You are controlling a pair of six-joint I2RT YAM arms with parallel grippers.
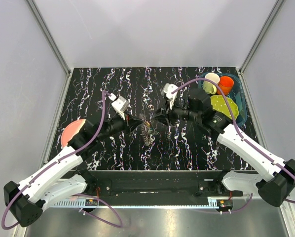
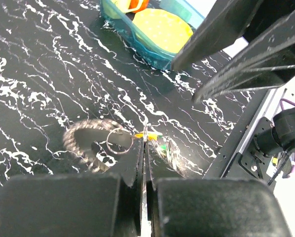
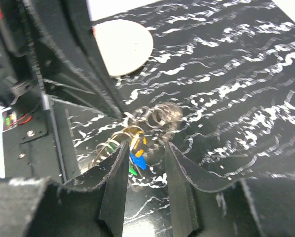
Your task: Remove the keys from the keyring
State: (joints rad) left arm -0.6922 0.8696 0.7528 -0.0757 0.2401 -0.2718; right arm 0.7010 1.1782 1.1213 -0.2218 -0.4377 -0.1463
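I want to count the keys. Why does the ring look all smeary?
Left wrist view: the keyring is smeared, likely by motion blur; right wrist view: it is a soft blur too, though the keys look sharper; top view: it is just tiny and streaky.

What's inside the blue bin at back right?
The blue bin holds a yellow-green dotted plate, a cream cup and an orange cup. The right arm hides part of the plate.

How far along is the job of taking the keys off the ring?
Done: nothing; no key is seen lying loose. In hand: the left gripper pinches the keys beside the ring; the right gripper is still short of them, part open. Left: every key.
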